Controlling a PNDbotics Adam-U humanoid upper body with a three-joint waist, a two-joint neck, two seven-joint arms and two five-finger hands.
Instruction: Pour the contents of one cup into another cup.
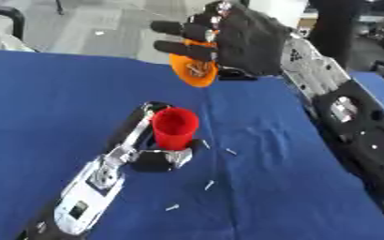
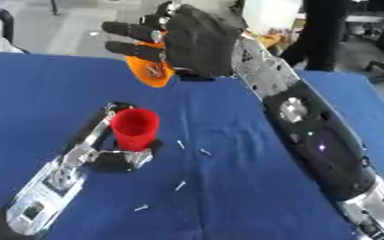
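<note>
Lower left of the frame: my left arm runs up along the blue table point(image 1: 310, 197) to my left hand point(image 1: 158, 157), which sits at the base of the red cup point(image 1: 175, 127). Fingers and thumb look wrapped round the cup's lower part, so I log it as grasped. Red cup is held upright above the cloth at centre-left, mouth open to the camera; I cannot see anything inside it from here.

Just right of and below the red cup: a scatter of small pale bits point(image 1: 209, 184) lying on the cloth (screws or similar, cannot tell), none touching the cup.

Upper centre of the frame: my right hand point(image 1: 244, 40) is raised above the far part of the table, fingers curled round the orange cup point(image 1: 194, 69). That cup is tipped well over, mouth turned toward the camera and to the left. Something small shows inside its mouth. It is well apart from the red cup, up and to the right of it.

Handling judgement: both cups look like thin, light plastic, likely to flex and skid. Best held round the mid-wall, clear of the rim, with the red one pinned low against tipping. Loose small contents may bounce past the rim, so the orange mouth should probably be closer above the red one.
</note>
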